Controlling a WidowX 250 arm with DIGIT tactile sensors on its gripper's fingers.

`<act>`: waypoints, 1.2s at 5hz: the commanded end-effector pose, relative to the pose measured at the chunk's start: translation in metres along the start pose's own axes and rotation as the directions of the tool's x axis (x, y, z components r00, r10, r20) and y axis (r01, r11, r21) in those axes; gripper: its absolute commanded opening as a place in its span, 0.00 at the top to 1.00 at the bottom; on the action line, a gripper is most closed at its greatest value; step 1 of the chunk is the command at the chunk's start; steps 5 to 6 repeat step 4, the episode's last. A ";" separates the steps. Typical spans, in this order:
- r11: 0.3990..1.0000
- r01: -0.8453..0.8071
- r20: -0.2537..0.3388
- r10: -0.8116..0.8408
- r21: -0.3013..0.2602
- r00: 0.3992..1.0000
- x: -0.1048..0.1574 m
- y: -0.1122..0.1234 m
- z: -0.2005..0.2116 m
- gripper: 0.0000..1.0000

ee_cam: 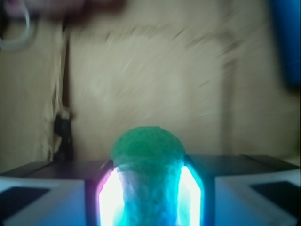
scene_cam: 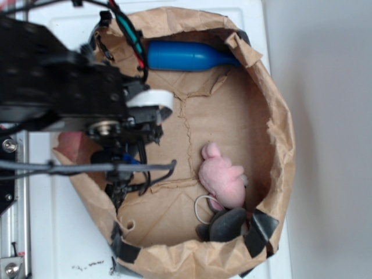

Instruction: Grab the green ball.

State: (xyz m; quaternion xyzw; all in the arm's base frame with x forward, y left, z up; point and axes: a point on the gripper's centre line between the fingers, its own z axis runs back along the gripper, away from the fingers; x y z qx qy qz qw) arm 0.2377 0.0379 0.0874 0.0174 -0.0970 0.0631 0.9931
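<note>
Between the lit pads (ee_cam: 109,200) of the end effector (ee_cam: 149,193), low and centred in the wrist view: the green ball (ee_cam: 148,150), mint-coloured, finely dimpled. Fills the gap from one pad to the other, flanks pressed against both, rounded top poking out ahead of the fingertips. Closed on the ball, then, by every sign visible here. Cannot confirm from the exterior view: ball hidden there under the black arm, end effector (scene_cam: 123,174) barely showing beneath it, over the left part of the brown paper bag (scene_cam: 282,122) spread on the white tabletop (scene_cam: 325,145).

Looks light, no strain for a two-finger pinch. Seems foam-like or rubbery rather than hard, so probably gives a little under pressure and grips well thanks to the rough skin; not fragile, no harm from firm squeezing. Still round, though, so likely to squirt forward or roll out if pinched off-centre. Best taken across the widest part, pads on opposite sides of the equator, as deep between the fingers as possible. Sits slightly forward in the pads at present, which leaves some risk of popping out on a quick lift.

Elsewhere in the bag, well apart from the grasp: blue bottle-shaped pin (scene_cam: 186,56) along the top edge, pink plush toy (scene_cam: 224,177) toward the lower right. Neither in the way.
</note>
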 end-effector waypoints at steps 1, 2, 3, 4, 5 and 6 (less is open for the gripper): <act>0.995 -0.096 0.057 0.094 0.040 0.994 0.033 0.013 0.098 1.00; 0.992 -0.116 0.070 0.119 -0.047 0.990 0.051 0.028 0.126 1.00; 0.988 -0.135 0.087 0.141 -0.069 0.986 0.063 0.035 0.139 1.00; 0.990 -0.137 0.077 0.140 -0.043 0.987 0.069 0.035 0.141 1.00; 0.990 -0.137 0.077 0.140 -0.043 0.987 0.069 0.035 0.141 1.00; 0.990 -0.137 0.077 0.140 -0.043 0.987 0.069 0.035 0.141 1.00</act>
